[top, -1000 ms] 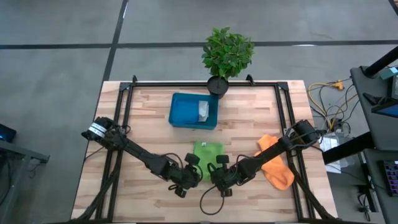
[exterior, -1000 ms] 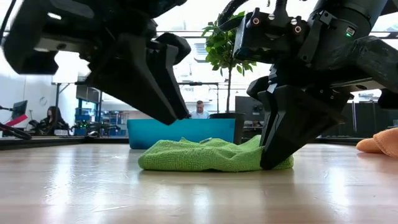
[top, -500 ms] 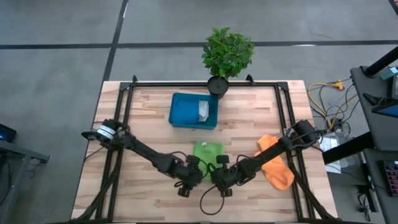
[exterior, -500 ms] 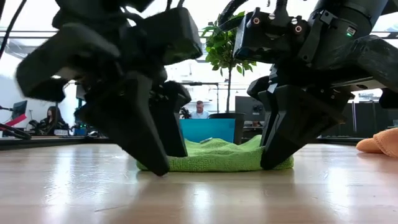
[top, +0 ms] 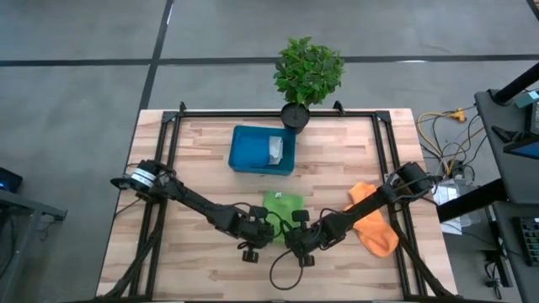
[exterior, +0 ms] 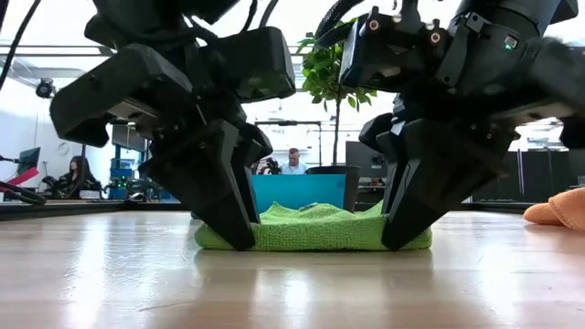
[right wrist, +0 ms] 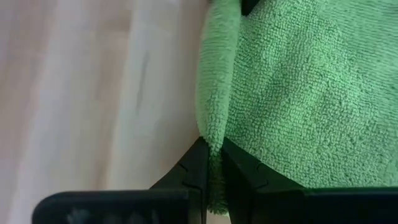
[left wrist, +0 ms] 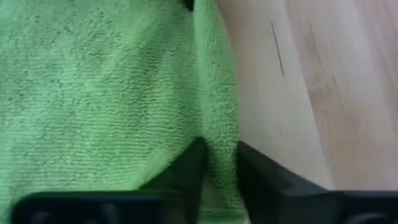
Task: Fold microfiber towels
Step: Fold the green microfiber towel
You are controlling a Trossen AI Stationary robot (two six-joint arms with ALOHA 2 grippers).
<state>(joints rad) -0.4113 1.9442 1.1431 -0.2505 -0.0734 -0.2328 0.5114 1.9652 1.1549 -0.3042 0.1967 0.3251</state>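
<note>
The lime green towel [top: 282,206] lies folded near the middle of the table; the low view shows it as a low pad [exterior: 315,228]. My left gripper [top: 267,225] stands at its left near end, closing on it. My right gripper [top: 294,228] stands at its right near end, shut on it. An orange towel [top: 372,220] lies crumpled at the right under my right arm. A grey-white towel [top: 275,150] lies in the blue tray. My left gripper is closing on the green towel's rolled side edge [left wrist: 221,146] between its two fingers, at the towel's left near end [exterior: 212,239]. The fingers slant down from the left and near side, tips at the table. The towel lies flat on the wood. My right gripper pinches the towel's thick folded edge [right wrist: 213,134] between its two fingers, at the towel's right near end [exterior: 416,239]. The fingers slant down from the right, tips at the table. The towel rests on the table, slack.
The blue tray [top: 248,156] stands beyond the green towel, and a potted plant [top: 307,71] stands at the far edge. Bare wood lies to the left and along the near edge. People sit in the room behind the table.
My left gripper has come down to the table and moved right, to the green towel's left end, rolling as it went. It spread its fingers on the way and is closing on the towel's edge. My right gripper has kept its hold.
</note>
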